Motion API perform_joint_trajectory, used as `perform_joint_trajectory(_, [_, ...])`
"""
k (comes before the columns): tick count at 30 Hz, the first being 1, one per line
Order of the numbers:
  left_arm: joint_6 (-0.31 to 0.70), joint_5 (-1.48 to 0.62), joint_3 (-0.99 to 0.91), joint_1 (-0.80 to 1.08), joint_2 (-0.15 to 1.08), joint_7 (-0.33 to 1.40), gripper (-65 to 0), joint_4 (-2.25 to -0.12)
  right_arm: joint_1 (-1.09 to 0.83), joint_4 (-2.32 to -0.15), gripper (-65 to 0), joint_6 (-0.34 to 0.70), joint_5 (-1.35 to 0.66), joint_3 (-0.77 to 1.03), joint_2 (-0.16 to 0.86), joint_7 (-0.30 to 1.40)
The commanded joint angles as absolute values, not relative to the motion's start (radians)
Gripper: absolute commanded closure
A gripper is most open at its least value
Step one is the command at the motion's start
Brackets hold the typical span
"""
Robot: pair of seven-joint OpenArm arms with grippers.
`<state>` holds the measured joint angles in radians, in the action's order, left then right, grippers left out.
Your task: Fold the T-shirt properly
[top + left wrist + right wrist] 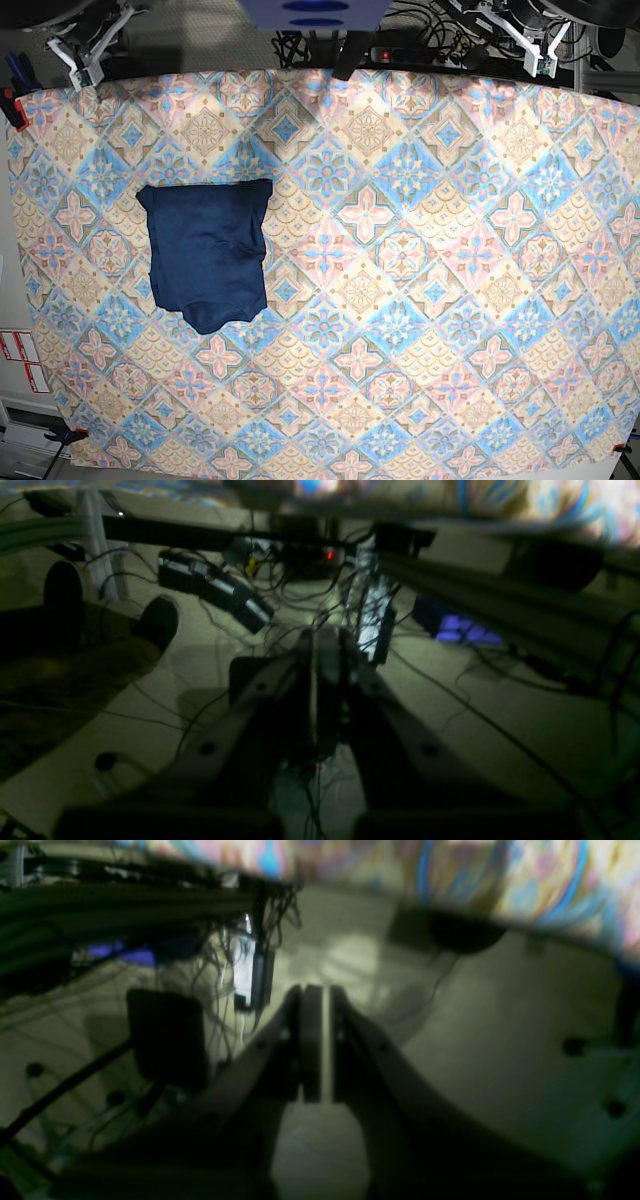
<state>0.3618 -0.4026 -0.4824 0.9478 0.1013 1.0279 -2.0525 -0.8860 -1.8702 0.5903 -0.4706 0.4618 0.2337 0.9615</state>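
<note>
Wrist views — blurred; T-shirt (207, 255) unseen

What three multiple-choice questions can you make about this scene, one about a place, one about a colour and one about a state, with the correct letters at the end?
1. Where does the T-shirt lie on the patterned tablecloth in the base view?
A. on the left part
B. in the far right corner
C. hanging off the near edge

2. What colour is the T-shirt?
A. red
B. dark navy blue
C. white

3. How do the jaws of the left gripper and the right gripper stand?
A. both wide open
B. both shut on the T-shirt
C. both shut, holding nothing

Answers:
1 A, the garment sits left of the middle, fully on the cloth.
2 B, it is plain dark blue with no print.
3 C, both wrist views show the fingers together with no fabric between them.
</note>
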Motion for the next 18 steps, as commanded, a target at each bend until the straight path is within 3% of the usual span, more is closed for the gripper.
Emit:
perform_joint_trajectory(1, [0.361, -0.404, -0.472, 0.961, 0.113, 1.024, 0.0, -2.043, -0.894, -1.851, -2.6, 0.598, -0.481, 0.45, 0.24, 0.954])
perform_joint_trajectory(4, [0.361, -0.404, -0.438, 0.955, 0.14, 0.987, 0.0, -1.946, -0.888, -1.728, -2.6, 0.598, -0.458, 0.418, 0.24, 0.949])
perform_joint_trajectory(9, [0.354, -0.394, -0.337, 0.909, 0.197, 0.786, 0.0, -1.687, -0.766, -1.488, -1.3, 0.598, -0.344, 0.354, 0.24, 0.941])
perform_joint_trajectory(18, [0.352, -0.211, -0.114, 0.69, 0.194, 0.513, 0.0, -1.109, -0.621, -1.09, -1.0, 0.598, -0.231, 0.214, 0.24, 0.713])
